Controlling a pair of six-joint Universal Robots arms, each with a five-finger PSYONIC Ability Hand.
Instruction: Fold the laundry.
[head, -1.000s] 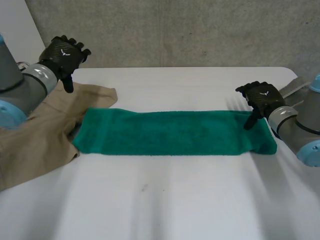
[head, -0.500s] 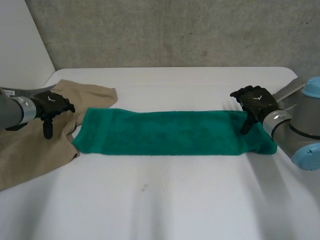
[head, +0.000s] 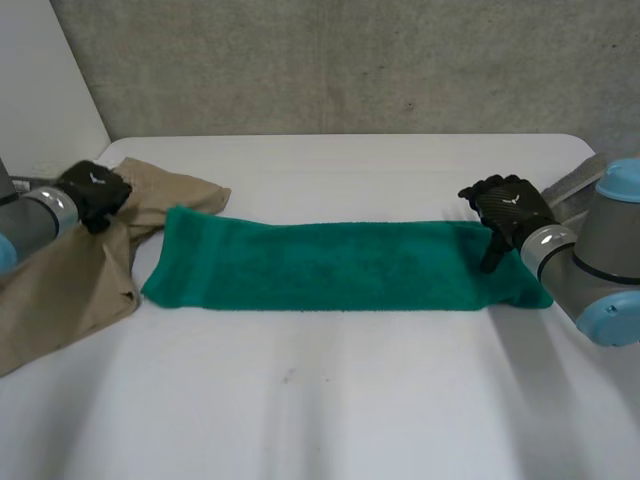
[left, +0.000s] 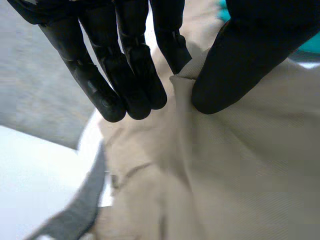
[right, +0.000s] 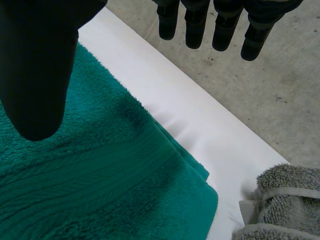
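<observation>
A green towel (head: 340, 265), folded into a long strip, lies across the middle of the white table (head: 350, 400). To its left, a beige garment (head: 70, 290) spreads to the table's left edge. My left hand (head: 95, 195) sits on the garment's far part. Its fingers (left: 130, 75) and thumb pinch a raised fold of the beige garment (left: 240, 165). My right hand (head: 510, 215) hovers over the towel's right end, fingers straight. The thumb (right: 35, 70) stands above the green towel (right: 100, 185), apart from the fingers.
A grey towel (right: 285, 205) lies just past the green towel's right end, beside my right arm (head: 610, 290). A concrete wall (head: 350, 60) runs behind the table. A white panel (head: 40, 90) stands at the back left.
My left hand came down from above the table's back left onto the beige garment and closed on a fold, bunching it. My right hand moved slightly left over the towel's end.
</observation>
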